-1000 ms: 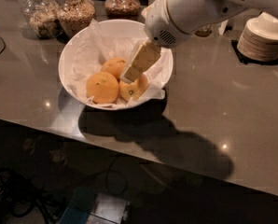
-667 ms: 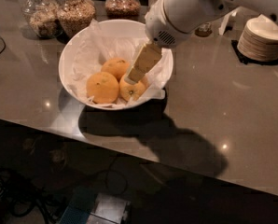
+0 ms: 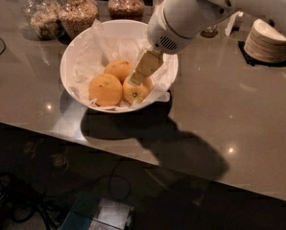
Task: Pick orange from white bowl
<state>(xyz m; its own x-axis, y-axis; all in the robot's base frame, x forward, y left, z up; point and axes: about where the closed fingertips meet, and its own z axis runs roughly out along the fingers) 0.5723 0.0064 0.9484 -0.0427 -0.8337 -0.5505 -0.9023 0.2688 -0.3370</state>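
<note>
The white bowl (image 3: 71, 56), lined with crumpled white paper, stands on the grey counter at centre left. It holds three oranges. The paler orange (image 3: 133, 94) with a dark stem dot lies at the front right of the bowl. A deeper orange one (image 3: 104, 89) lies to its left, and one with a greenish mark (image 3: 117, 69) lies behind. My gripper (image 3: 138, 77) reaches down toward the bowl from the upper right. Its tan tip hangs a little above the paler orange and covers part of it.
Several glass jars (image 3: 78, 13) of grains stand behind the bowl at the back of the counter. A stack of small pale plates (image 3: 268, 41) sits at the far right. The counter's front edge runs below the bowl, with dark floor and cables beneath.
The arm has shifted only slightly. The gripper stays a little above the paler orange. The oranges have not moved.
</note>
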